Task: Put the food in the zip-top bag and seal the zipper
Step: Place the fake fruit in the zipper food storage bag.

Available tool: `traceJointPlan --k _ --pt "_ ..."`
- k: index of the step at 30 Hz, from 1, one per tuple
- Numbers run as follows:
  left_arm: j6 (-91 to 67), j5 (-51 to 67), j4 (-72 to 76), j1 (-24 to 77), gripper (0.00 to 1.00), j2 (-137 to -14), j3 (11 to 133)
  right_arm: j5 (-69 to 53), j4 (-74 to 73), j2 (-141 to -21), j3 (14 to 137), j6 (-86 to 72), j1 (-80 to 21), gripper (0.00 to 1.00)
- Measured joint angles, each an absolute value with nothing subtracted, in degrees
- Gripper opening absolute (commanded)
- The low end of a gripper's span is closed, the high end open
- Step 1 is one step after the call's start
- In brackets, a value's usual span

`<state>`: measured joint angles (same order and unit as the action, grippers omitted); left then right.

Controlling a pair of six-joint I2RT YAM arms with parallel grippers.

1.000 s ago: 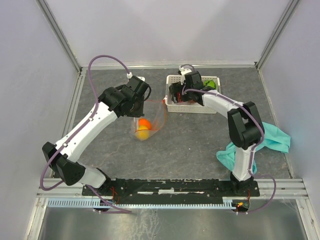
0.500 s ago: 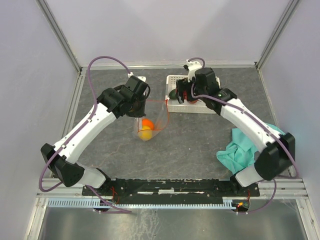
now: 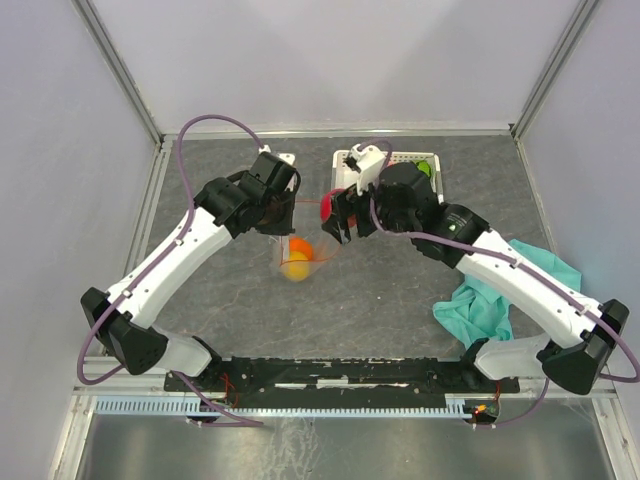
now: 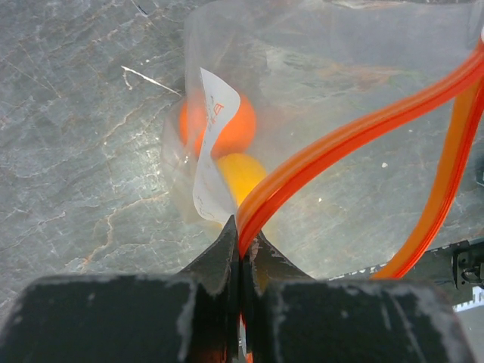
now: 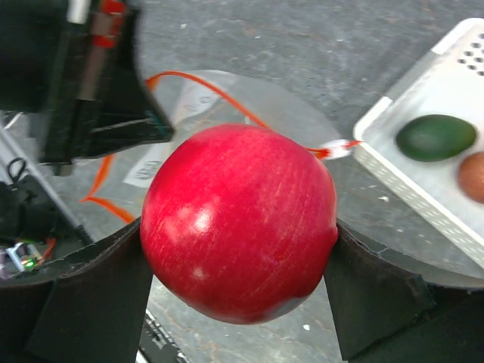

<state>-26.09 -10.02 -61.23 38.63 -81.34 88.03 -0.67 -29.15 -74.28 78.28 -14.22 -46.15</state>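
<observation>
My left gripper [image 3: 283, 214] is shut on the red zipper strip [image 4: 344, 140] of the clear zip-top bag [image 3: 312, 243] and holds its mouth open above the table. An orange [image 4: 231, 119] and a yellow-orange fruit [image 4: 243, 175] lie inside the bag. My right gripper [image 3: 336, 214] is shut on a red apple [image 5: 240, 221] and holds it in the air just right of the bag's mouth. The apple also shows in the top view [image 3: 326, 207]. The left gripper's dark body [image 5: 91, 83] is close on the apple's left.
A white basket [image 3: 346, 160] stands at the back, partly hidden by my right arm. It holds a dark green avocado [image 5: 435, 137], a brown fruit [image 5: 473, 175] and a green melon [image 3: 423, 168]. A teal cloth [image 3: 482, 306] lies at the right.
My right gripper has come out of the basket with the red apple and moved left and nearer, up to the bag's mouth. The left gripper has kept its hold on the zipper.
</observation>
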Motion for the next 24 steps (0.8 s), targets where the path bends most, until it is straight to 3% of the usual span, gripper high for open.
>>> traceJointPlan --k 16,24 --pt "-26.1 -5.8 -58.1 38.6 0.03 -78.7 83.9 -5.6 -22.4 -82.7 74.4 -21.6 -49.4 0.79" --pt "-26.1 -3.9 -57.0 38.6 0.03 -78.2 82.9 0.6 -20.6 -85.4 74.3 -23.6 -49.4 0.86"
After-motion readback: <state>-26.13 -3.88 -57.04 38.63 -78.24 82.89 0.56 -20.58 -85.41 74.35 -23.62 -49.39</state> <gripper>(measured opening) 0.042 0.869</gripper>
